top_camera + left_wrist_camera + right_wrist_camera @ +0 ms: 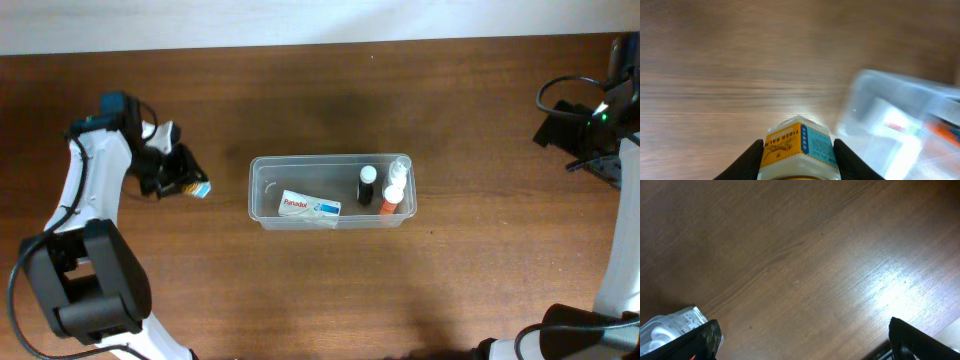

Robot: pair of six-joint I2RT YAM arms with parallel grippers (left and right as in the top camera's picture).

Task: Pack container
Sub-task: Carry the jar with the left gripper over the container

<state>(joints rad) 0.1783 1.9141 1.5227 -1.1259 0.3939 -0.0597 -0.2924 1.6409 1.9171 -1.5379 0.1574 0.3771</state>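
We've got 1 brown wood-grain table point(320, 90) w/ 1 container point(256, 190) about dead centre. It's a clear plastic tub, rectangular w/ rounded corners + a rim, open side up, long axis running left-right in the overhead view. Inside there's 1 flat white Panadol box point(309, 207) lying left of the middle, then 3 small ones bunched at the right end: 1 black bottle point(366, 192), 1 clear bottle point(400, 166), 1 orange bottle point(390, 203). The left gripper point(799, 146) is clamped on 1 Tiger Balm pack point(797, 140) w/ an orange/blue label, well apart from the tub on the left arm's side. The right gripper point(804, 330) has its fingers spread wide over the wood.
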